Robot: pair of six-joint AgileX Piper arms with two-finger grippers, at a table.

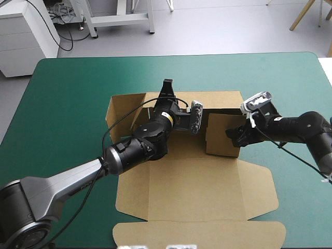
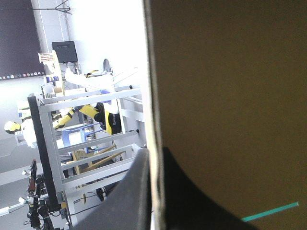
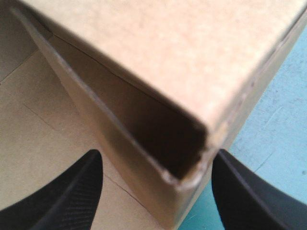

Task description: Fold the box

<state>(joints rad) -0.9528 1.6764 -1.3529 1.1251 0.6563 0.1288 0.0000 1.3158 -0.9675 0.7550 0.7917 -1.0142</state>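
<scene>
The brown box (image 1: pixel 197 192) lies on the teal-green cover with its far wall (image 1: pixel 223 101) and side flaps raised and its lid flat toward the front. My left gripper (image 1: pixel 167 88) sits on the top edge of the far wall. In the left wrist view that board edge (image 2: pixel 152 96) runs between the black fingers (image 2: pixel 129 191), which are shut on it. My right gripper (image 1: pixel 232 136) is at the raised right flap (image 1: pixel 220 135). In the right wrist view it (image 3: pixel 157 158) stands open, with the corner of a doubled wall (image 3: pixel 158 57) between its fingers.
The lid's front flap (image 1: pixel 197 233) reaches close to the table's front edge. A raised left flap (image 1: pixel 122 111) stands beside my left arm. Bare teal-green cover (image 1: pixel 67 104) shows left, right and beyond the box.
</scene>
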